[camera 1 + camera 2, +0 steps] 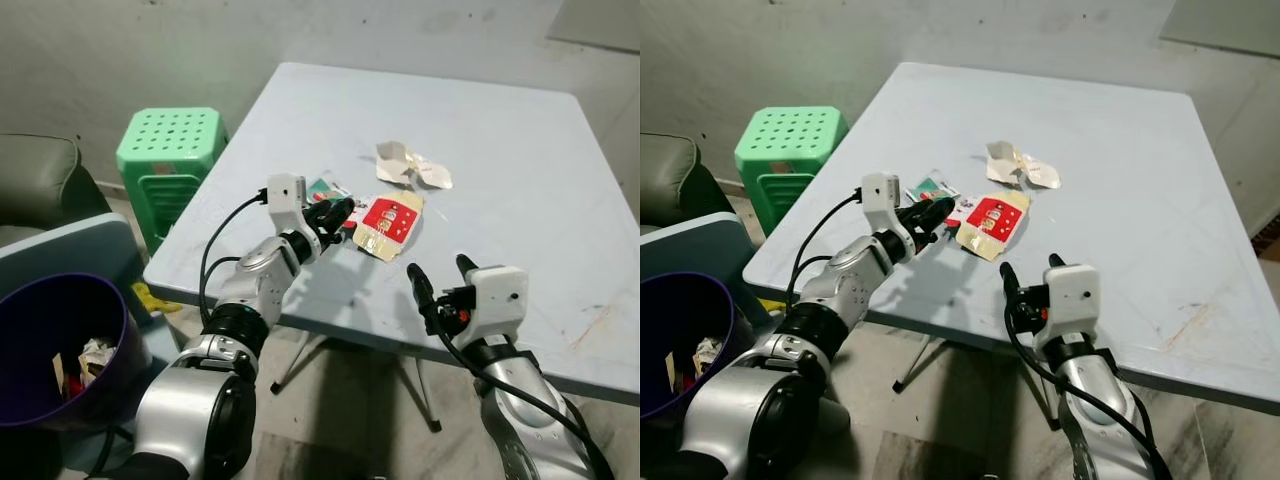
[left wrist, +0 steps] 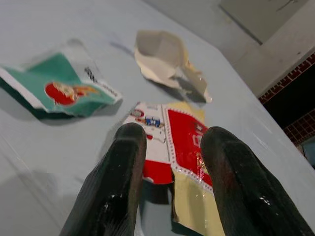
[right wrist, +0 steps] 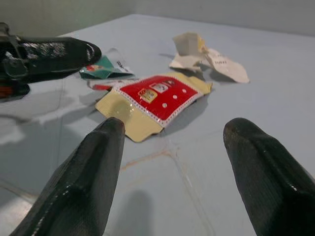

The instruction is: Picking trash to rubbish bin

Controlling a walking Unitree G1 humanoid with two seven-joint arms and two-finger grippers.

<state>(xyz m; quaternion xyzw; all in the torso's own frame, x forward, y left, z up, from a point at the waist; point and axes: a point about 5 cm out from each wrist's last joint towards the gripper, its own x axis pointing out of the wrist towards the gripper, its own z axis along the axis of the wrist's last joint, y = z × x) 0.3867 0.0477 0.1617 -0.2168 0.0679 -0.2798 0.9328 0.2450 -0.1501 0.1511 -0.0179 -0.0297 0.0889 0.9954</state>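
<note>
Three scraps of trash lie on the pale blue table (image 1: 520, 150): a flattened red and cream carton (image 1: 388, 225), a green wrapper (image 1: 322, 188) and a crumpled cream wrapper (image 1: 410, 165). My left gripper (image 1: 338, 212) is open, low over the table, its tips at the carton's left edge. In the left wrist view the carton's white and red side panel lies between the two fingers. My right gripper (image 1: 440, 270) is open over the table's front edge, a short way from the carton (image 3: 157, 96).
A dark purple rubbish bin (image 1: 55, 350) with some trash inside stands on a blue-grey chair at my lower left. A green plastic stool (image 1: 170, 160) stands beside the table's left side, and a dark seat (image 1: 35, 175) is at the far left.
</note>
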